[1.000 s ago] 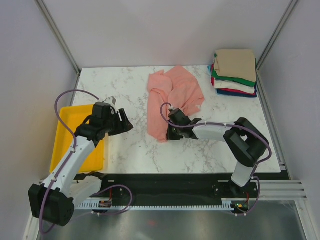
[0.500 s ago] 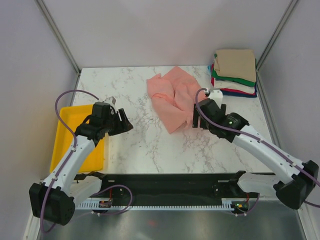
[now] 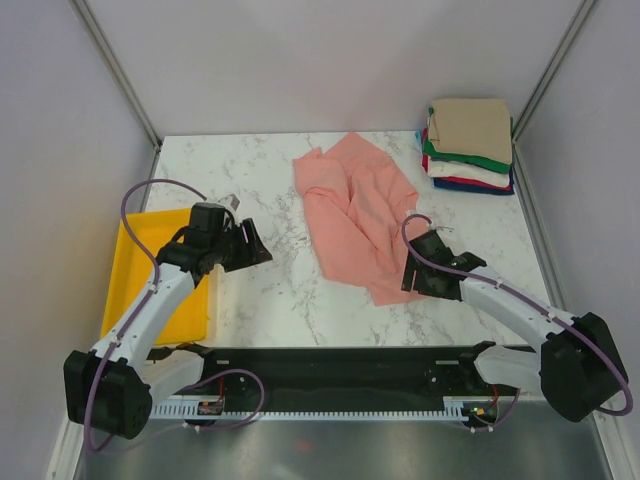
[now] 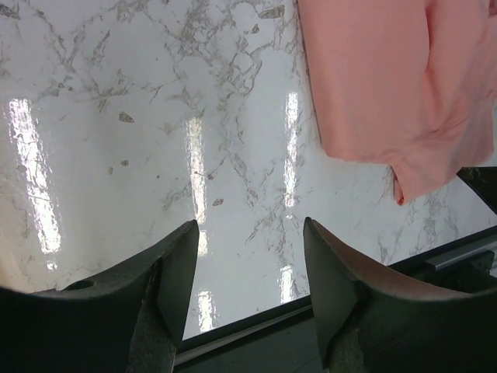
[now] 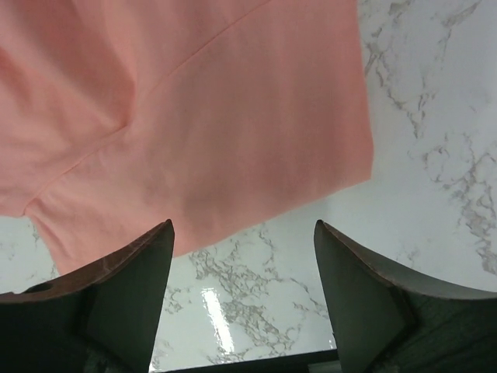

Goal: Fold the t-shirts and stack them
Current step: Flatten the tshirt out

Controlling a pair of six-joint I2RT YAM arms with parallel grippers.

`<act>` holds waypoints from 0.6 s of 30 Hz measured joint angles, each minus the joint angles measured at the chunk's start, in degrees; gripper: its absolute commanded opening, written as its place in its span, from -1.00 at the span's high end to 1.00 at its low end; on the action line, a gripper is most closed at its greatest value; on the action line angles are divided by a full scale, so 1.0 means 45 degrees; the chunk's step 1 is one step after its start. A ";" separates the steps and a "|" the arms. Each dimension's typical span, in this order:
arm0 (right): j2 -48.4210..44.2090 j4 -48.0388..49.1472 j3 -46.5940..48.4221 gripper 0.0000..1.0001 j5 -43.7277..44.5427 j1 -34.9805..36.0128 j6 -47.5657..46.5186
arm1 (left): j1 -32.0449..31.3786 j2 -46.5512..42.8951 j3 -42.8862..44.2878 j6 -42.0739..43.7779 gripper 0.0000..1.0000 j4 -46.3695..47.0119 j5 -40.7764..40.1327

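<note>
Centre frame, the crumpled salmon-pink cloth t-shirt (image 3: 355,215) lies flat; the right gripper (image 3: 412,278), beside its lower corner, and the left gripper (image 3: 250,243), at centre left, both stand apart, empty.

Open marble counter (image 3: 270,290) at centre-left between left pincer (image 3: 256,243) and salmon-pink t-shirt (image 3: 355,215), shirt sprawled mid-frame, its lower corner just beside right pincer (image 3: 410,278), folded t-shirts (image 3: 468,145) stacked in upper right corner, yellow tray (image 3: 125,290) along left edge under left arm (image 3: 150,300).

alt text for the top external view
A rumpled salmon-pink t-shirt lies spread on the marble table, the open right gripper at its near corner. The open left gripper hovers by a yellow tray; folded shirts are stacked far right.
</note>
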 measured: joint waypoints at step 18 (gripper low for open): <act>0.1753 0.1719 0.1617 -0.61 -0.2395 -0.1588 -0.1316 | -0.0291 0.1860 0.0267 -0.1073 -0.18 0.1093 0.0185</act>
